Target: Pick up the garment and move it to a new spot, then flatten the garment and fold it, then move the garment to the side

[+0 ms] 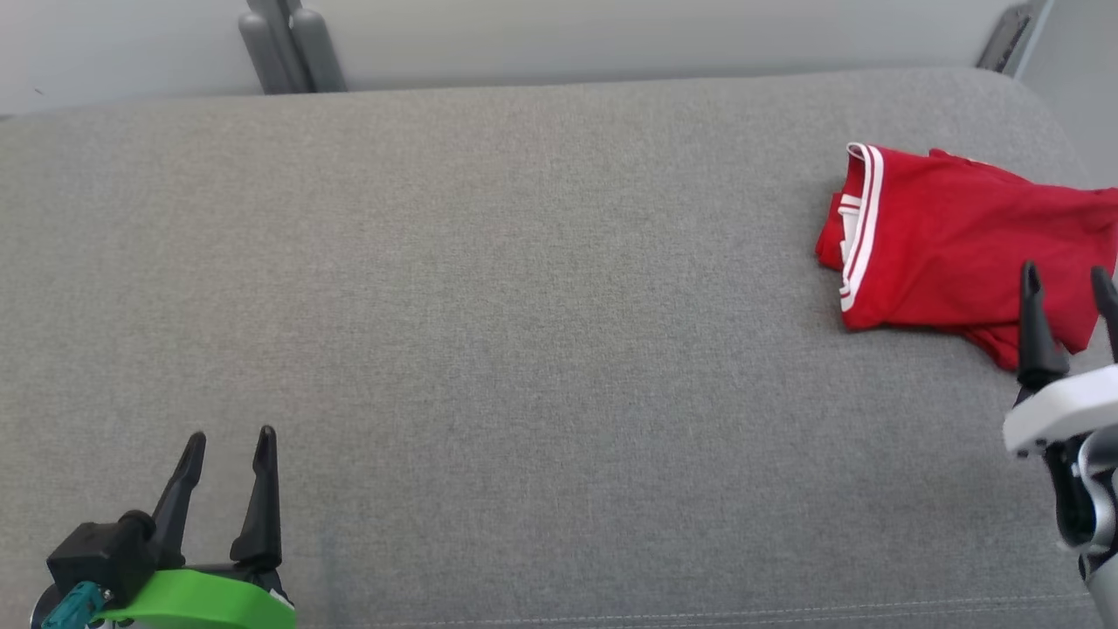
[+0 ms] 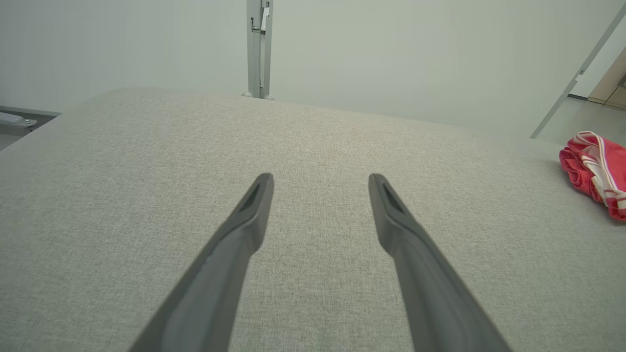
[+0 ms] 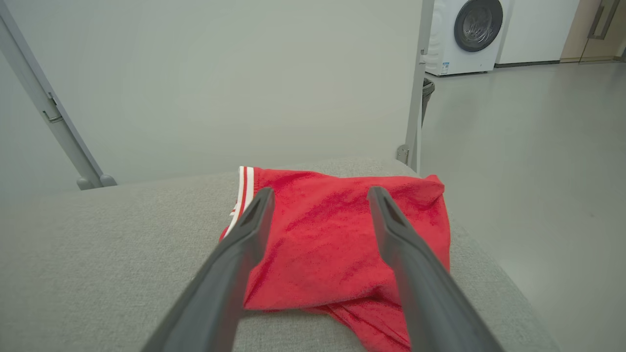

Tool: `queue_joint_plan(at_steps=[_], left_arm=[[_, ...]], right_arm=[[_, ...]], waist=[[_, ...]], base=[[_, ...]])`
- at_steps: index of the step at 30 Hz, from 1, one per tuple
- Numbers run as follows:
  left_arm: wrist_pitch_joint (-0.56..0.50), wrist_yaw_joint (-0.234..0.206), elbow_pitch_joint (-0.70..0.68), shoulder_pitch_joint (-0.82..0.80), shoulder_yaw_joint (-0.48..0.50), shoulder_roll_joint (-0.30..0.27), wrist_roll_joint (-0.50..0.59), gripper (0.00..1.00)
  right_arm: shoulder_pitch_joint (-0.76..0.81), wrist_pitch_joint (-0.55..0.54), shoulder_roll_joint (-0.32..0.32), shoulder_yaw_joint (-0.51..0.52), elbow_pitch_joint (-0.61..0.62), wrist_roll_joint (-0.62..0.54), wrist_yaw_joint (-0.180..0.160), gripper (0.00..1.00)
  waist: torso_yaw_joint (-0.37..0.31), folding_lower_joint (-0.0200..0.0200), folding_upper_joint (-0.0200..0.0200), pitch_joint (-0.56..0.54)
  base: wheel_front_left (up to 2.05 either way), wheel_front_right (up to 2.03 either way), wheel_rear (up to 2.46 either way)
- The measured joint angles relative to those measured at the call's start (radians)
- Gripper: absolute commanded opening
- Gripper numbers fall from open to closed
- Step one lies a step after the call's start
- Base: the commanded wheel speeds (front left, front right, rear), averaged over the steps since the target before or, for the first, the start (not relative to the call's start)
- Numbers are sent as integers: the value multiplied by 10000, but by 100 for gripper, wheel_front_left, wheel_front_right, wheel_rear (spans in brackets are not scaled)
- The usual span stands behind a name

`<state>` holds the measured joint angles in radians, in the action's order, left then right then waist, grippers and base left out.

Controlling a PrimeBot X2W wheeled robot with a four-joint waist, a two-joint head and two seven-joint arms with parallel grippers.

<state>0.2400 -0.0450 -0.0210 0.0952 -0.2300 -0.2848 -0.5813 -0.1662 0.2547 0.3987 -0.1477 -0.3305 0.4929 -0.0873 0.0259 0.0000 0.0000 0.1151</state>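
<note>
Where the head view is read as a clock face, we find the left gripper (image 1: 232,434) at seven o'clock. Its fingers are spread over bare grey cushion (image 1: 524,306) and hold nothing. At four o'clock the right gripper (image 1: 1066,271) is likewise spread and empty. Its tips overlap the near edge of the red garment (image 1: 943,253), but they do not touch the cloth.

The garment lies at three o'clock, close to the cushion's right edge. It is doubled over in layers, with its white-striped band (image 1: 865,227) facing nine o'clock and a loose tail showing at five.

We judge that this fits either a bundle awaiting pickup or a folded one set aside. Should a grasp be called for, we advise pinching low through all layers so the stack holds together. Beyond, near half past ten and two, grey posts (image 1: 288,44) stand against the wall.
</note>
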Motion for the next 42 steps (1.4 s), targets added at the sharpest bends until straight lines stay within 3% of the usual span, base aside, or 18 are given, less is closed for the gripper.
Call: queue_joint_plan(at_steps=[9, 19, 20, 27, 42], left_arm=[[27, -84, 180, 613, 105, -12, 163, 100], [29, -86, 178, 735, 203, -10, 228, 100], [29, -77, 178, 740, 182, -12, 230, 0], [-21, -77, 805, 839, -96, 502, 219, 0], [-384, 100, 872, 872, 151, 740, -1168, 0]], right_arm=[[1562, -2, -466, -512, 81, -364, -132, 100], [1837, 0, -585, -474, 863, -711, -219, 100], [1883, -2, -585, -466, 940, -729, -219, 0], [2410, -50, -1289, -679, 366, -675, -198, 0], [2344, -577, -1536, -174, 303, 920, 81, 0]], waist=[[374, 0, 0, -996], [533, 0, 0, -1363], [537, 0, 0, -1366], [535, 0, 0, -1367], [419, 0, 0, -1329]], base=[[0, 0, 0], [0, 0, 0], [0, 0, 0], [0, 0, 0], [0, 0, 0]])
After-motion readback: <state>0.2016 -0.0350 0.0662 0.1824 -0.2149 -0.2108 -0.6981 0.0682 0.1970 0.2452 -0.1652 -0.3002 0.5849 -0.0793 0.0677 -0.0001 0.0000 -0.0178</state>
